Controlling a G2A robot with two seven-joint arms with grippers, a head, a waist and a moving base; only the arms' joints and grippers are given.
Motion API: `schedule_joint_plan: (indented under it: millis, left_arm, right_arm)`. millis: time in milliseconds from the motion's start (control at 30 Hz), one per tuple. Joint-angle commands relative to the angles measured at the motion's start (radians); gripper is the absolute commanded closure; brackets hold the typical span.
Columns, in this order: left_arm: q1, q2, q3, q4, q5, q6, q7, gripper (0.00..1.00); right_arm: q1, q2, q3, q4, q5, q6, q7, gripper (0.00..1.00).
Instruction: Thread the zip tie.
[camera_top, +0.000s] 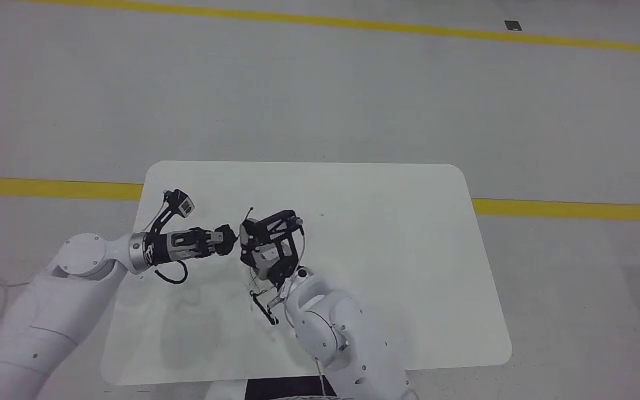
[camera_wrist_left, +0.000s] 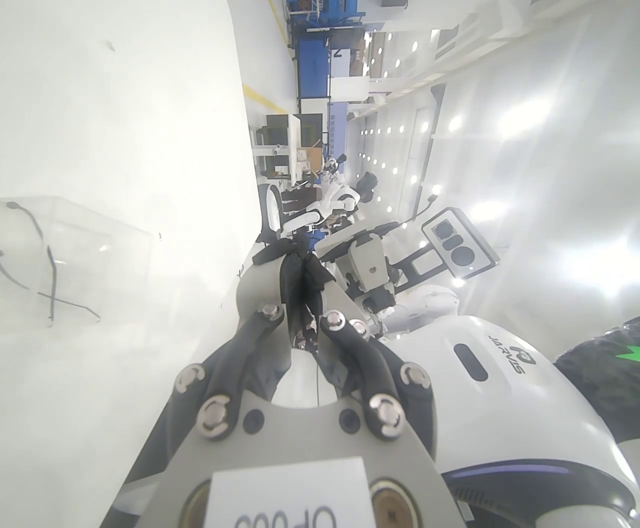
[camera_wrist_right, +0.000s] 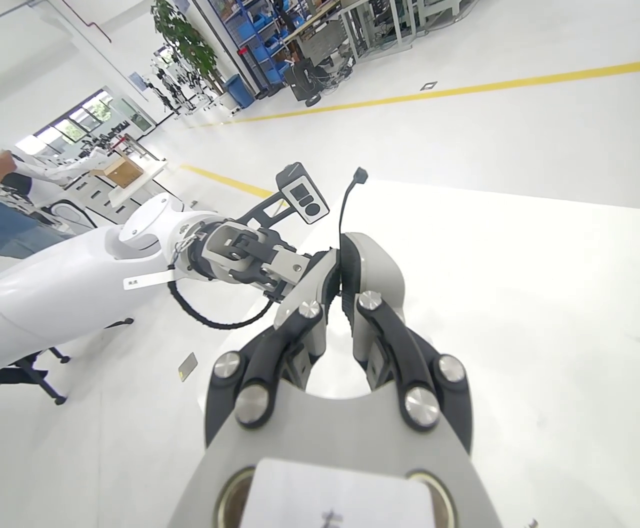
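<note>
A black zip tie (camera_wrist_right: 344, 215) stands up from between the fingers of my right gripper (camera_wrist_right: 341, 267), which is shut on its strap; the square head (camera_wrist_right: 360, 175) is at the free upper end. In the top view the tie (camera_top: 247, 215) rises above the two grippers, which meet over the left-middle of the white table (camera_top: 400, 250). My left gripper (camera_wrist_left: 300, 262) is shut, tip to tip with the right gripper (camera_top: 252, 237), and a black strip (camera_wrist_left: 270, 253) sticks out beside its pads. The left gripper (camera_top: 228, 240) comes in from the left.
A clear plastic box (camera_wrist_left: 107, 225) holding spare black zip ties (camera_wrist_left: 50, 265) sits on the table near my right arm's base; the ties show in the top view as black strips (camera_top: 263, 305). The table's right half is bare white surface.
</note>
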Motion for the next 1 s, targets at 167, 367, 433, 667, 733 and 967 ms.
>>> schedule_joint_plan:
  millis: [167,367,433,667,733,967]
  left_arm:
    - [0.000,0.000,0.000,0.000,0.000,0.000,0.000,1.00]
    - [0.000,0.000,0.000,0.000,0.000,0.000,0.000,1.00]
    - [0.000,0.000,0.000,0.000,0.000,0.000,0.000,1.00]
    - [0.000,0.000,0.000,0.000,0.000,0.000,0.000,1.00]
    - [0.000,0.000,0.000,0.000,0.000,0.000,0.000,1.00]
    - [0.000,0.000,0.000,0.000,0.000,0.000,0.000,1.00]
  right_arm:
    - [0.005,0.006,-0.009,0.004,-0.004,0.011,-0.002,1.00]
    - [0.013,0.009,-0.017,0.013,-0.011,0.029,-0.006,1.00]
    - [0.015,0.010,-0.020,0.016,-0.011,0.034,-0.009,1.00]
    - [0.019,0.015,-0.028,0.014,-0.014,0.043,-0.019,1.00]
    - [0.018,0.017,-0.031,0.010,-0.014,0.042,-0.023,1.00]
    - [0.018,0.022,-0.034,0.005,-0.019,0.045,-0.031,1.00]
